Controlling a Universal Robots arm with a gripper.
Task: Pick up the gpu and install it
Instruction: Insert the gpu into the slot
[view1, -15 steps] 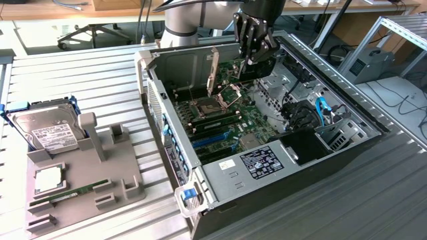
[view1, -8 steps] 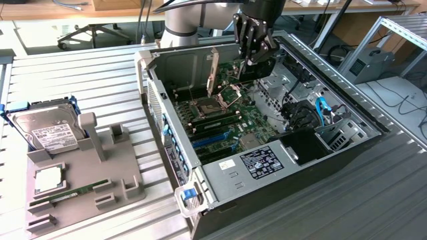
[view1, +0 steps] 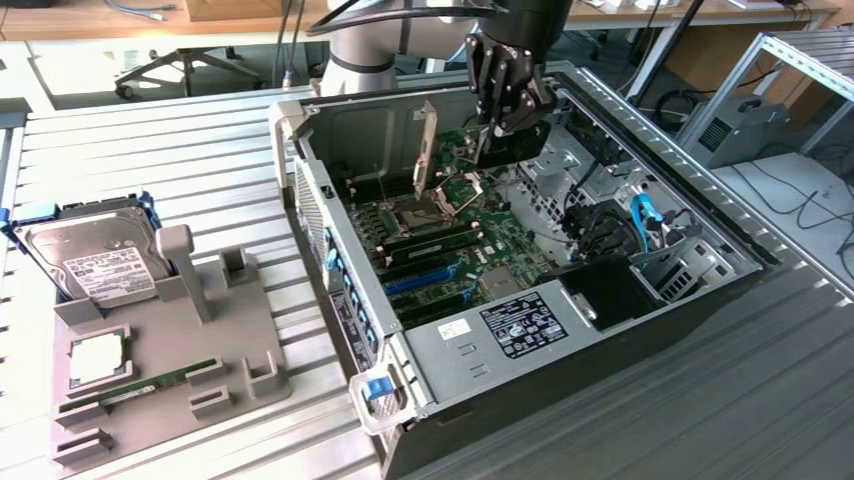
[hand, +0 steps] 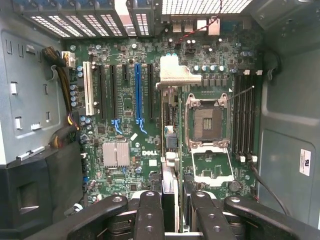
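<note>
Over the open computer case (view1: 310, 160), the robot's gripper (view1: 514, 105) is clenched on the gpu (view1: 511, 150). It carries the black card edge-down above the motherboard (hand: 125, 165). The silver bracket (hand: 176, 75) points at the case's rear wall, apparently to line up with the blue slot (hand: 137, 90) nearby. The card looks not yet seated.

table (view1: 134, 140): ribbed metal | behind: wooden desk (view1: 80, 20), office chair (view1: 167, 65) | floor (view1: 774, 180): pale, cables (view1: 809, 207)
</note>
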